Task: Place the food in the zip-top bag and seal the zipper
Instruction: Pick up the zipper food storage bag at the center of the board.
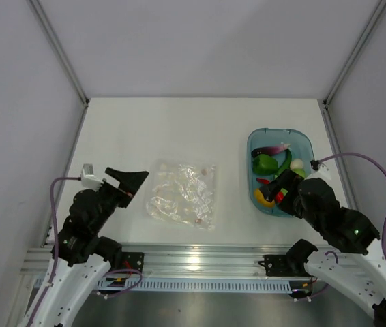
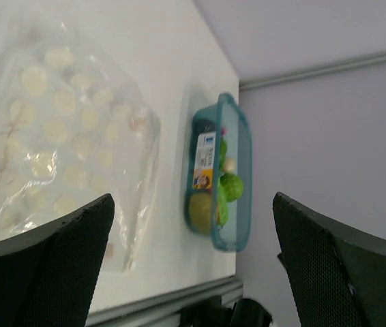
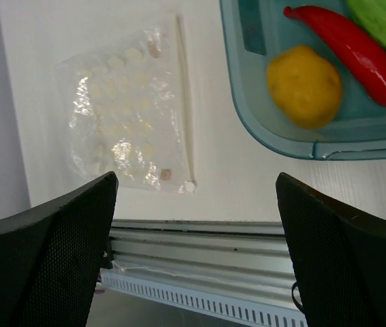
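Observation:
The clear zip-top bag lies flat and empty on the white table, its zipper along the edge facing the tray. The food sits in the teal tray: green pepper, purple piece, white piece, yellow fruit, red chili, cucumber. My left gripper is open and empty just left of the bag. My right gripper is open and empty above the tray's near end. The right wrist view shows the bag and zipper.
The tray stands near the table's right edge, by the right wall. A metal rail runs along the near edge. Grey walls enclose the table on the left, right and back.

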Robot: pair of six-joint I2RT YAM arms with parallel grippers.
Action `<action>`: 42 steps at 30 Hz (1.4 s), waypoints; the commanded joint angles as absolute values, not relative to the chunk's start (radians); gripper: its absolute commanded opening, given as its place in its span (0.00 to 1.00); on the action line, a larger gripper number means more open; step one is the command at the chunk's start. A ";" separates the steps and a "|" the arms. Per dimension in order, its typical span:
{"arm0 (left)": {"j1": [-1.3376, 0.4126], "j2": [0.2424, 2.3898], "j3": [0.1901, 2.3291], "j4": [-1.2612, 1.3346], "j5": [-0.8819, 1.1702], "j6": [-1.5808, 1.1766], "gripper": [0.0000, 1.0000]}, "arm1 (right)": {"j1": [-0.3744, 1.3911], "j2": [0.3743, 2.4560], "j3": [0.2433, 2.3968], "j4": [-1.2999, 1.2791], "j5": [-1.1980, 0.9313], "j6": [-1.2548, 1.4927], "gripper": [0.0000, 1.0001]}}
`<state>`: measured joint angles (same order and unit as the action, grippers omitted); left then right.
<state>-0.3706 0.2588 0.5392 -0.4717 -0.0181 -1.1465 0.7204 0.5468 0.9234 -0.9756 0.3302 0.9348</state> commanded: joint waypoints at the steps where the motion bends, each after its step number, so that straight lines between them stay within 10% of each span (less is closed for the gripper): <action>1: -0.364 0.278 0.574 -0.592 0.064 -1.201 0.99 | 0.719 0.612 0.960 -1.077 0.397 0.971 0.99; 7: -0.364 0.186 0.502 -0.325 0.241 -0.963 0.99 | 0.718 0.704 0.942 -1.032 0.293 0.885 0.99; 13: -0.418 0.525 0.643 -0.431 0.305 -0.824 1.00 | 0.749 0.845 0.933 -0.959 0.222 0.883 0.99; 28: -0.934 1.222 1.086 -0.581 -0.354 -0.715 0.94 | 0.724 0.798 1.003 -1.014 0.302 0.951 1.00; 42: -1.130 1.790 1.497 -0.818 -0.604 -0.644 0.83 | 0.112 0.767 1.089 -1.100 -0.077 0.638 0.99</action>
